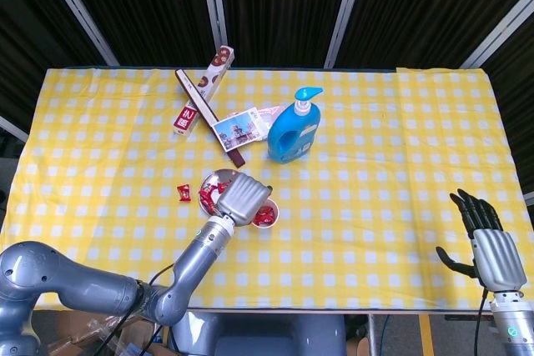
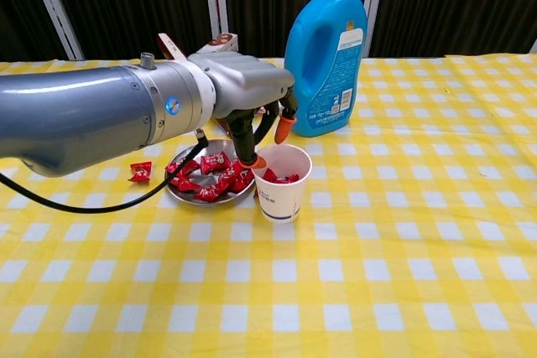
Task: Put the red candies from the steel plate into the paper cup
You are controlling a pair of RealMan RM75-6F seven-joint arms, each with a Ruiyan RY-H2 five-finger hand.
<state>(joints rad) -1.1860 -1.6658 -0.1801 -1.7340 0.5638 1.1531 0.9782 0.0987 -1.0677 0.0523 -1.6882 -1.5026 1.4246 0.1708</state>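
A white paper cup stands just right of the steel plate, and red candies lie inside it. More red candies are piled on the plate. My left hand hovers over the cup's left rim, empty, with its orange-tipped fingers spread. In the head view the left hand covers only the cup's left edge and part of the plate. Far off at the table's front right, my right hand holds nothing, fingers extended.
One red candy lies on the cloth left of the plate. A blue pump bottle stands close behind the cup. Behind the plate lie a long snack box, a dark stick and a picture card.
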